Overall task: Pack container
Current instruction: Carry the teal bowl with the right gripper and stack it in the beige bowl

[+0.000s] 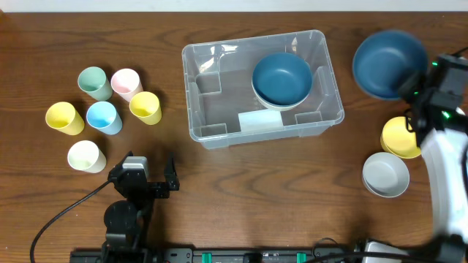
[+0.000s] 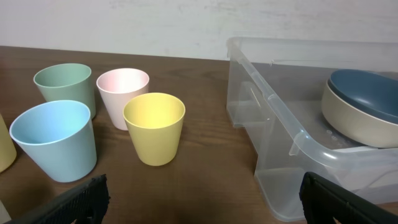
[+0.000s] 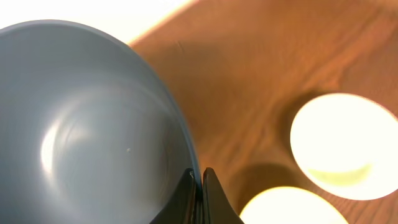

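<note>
The clear container (image 1: 212,95) sits at the table's centre with a blue bowl (image 1: 282,79) nested in a pale bowl inside it; it also shows in the left wrist view (image 2: 292,143). My right gripper (image 1: 417,95) is shut on the rim of a second blue bowl (image 1: 387,62), held in the air right of the container; the rim is pinched between the fingers (image 3: 200,180) in the right wrist view. My left gripper (image 1: 142,183) is open and empty near the front edge, fingers apart (image 2: 199,202), facing the cups.
Several cups stand at the left: green (image 1: 93,82), pink (image 1: 126,82), yellow (image 1: 145,107), blue (image 1: 103,117), another yellow (image 1: 63,117), white (image 1: 85,155). A yellow bowl (image 1: 398,137) and a white bowl (image 1: 385,174) sit at the right.
</note>
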You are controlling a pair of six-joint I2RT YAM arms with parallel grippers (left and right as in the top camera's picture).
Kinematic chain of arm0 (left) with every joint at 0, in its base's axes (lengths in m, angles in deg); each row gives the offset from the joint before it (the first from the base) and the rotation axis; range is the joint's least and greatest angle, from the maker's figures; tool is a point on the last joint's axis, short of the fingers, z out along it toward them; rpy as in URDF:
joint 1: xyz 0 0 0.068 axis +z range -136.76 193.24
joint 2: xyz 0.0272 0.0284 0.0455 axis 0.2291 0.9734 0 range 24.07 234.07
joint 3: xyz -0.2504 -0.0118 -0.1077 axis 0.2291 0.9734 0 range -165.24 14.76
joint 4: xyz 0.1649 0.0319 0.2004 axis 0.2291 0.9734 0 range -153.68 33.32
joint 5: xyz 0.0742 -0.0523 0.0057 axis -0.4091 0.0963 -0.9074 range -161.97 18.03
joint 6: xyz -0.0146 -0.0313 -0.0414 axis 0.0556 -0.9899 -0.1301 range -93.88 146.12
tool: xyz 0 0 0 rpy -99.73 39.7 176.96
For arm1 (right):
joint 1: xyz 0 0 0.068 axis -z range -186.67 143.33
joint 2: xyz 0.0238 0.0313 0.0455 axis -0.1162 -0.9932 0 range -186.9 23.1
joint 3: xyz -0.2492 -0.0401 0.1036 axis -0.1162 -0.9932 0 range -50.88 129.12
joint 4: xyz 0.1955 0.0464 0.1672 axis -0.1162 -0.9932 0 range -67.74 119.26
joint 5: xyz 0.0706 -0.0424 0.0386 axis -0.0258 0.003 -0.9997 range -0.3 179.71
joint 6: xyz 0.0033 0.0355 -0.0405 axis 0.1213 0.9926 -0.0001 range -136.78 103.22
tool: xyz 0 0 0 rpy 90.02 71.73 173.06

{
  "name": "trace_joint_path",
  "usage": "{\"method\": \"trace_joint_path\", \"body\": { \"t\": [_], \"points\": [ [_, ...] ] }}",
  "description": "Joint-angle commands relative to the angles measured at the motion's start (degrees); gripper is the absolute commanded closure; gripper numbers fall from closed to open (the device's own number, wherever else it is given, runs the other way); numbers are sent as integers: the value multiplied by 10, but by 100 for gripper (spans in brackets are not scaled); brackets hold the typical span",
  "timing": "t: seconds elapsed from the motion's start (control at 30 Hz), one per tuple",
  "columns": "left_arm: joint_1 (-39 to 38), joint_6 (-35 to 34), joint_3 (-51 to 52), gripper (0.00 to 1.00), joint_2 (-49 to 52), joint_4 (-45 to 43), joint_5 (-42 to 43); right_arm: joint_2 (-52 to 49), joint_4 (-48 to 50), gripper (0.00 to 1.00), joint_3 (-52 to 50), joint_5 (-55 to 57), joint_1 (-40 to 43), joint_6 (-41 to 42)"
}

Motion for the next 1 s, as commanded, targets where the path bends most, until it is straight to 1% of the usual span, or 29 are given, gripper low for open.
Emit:
{"method": "trace_joint_path", "body": {
  "t": [0.0,0.17,0.33,0.5,0.63,0.8,0.97],
  "points": [
    [3,7,9,2,-3,21,6,84,-4,99,18,-31,3,10],
    [3,7,9,2,-3,21,6,163,-10,99,18,-103,-15,14],
    [3,7,9,2,-3,21,6,160,-12,99,18,-123,-75,14],
    [3,7,9,2,-3,21,6,98,5,99,18,-105,-148,29],
    [3,7,9,2,-3,21,6,24,29,98,18,-100,-192,30],
    [3,7,9,2,-3,21,6,-55,45,99,18,-100,-216,34],
    [3,7,9,2,-3,21,6,-104,63,99,18,-102,-228,33]
  ]
}}
